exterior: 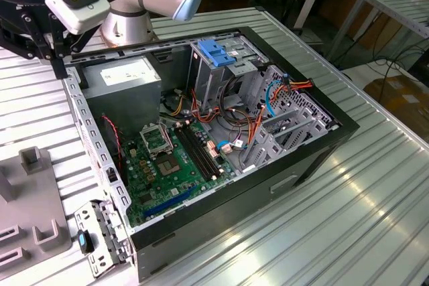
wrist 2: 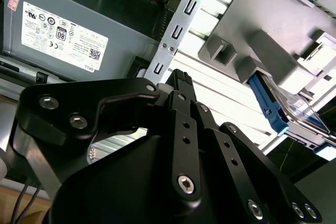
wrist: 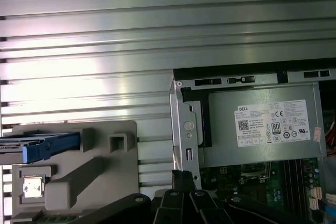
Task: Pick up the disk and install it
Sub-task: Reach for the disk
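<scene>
Gripper (exterior: 57, 55) is hovering at the exterior view's left, over the rear edge of the open case (exterior: 315, 159). In both wrist views its fingers (wrist 2: 179, 78) (wrist: 182, 176) are pressing together, holding nothing. The disk (wrist: 47, 145) (wrist 2: 273, 109) is sitting in a grey holder (exterior: 33, 205) (wrist: 113, 169) on the ribbed table (exterior: 335, 226), outside the case and well apart from the gripper. Moving rightward inside the case, a power supply (exterior: 124, 78) is lying beside the motherboard (exterior: 167, 159). Then a metal cage is carrying a blue plate (exterior: 214, 51), and coloured cables (exterior: 285, 88) are trailing at the far end.
</scene>
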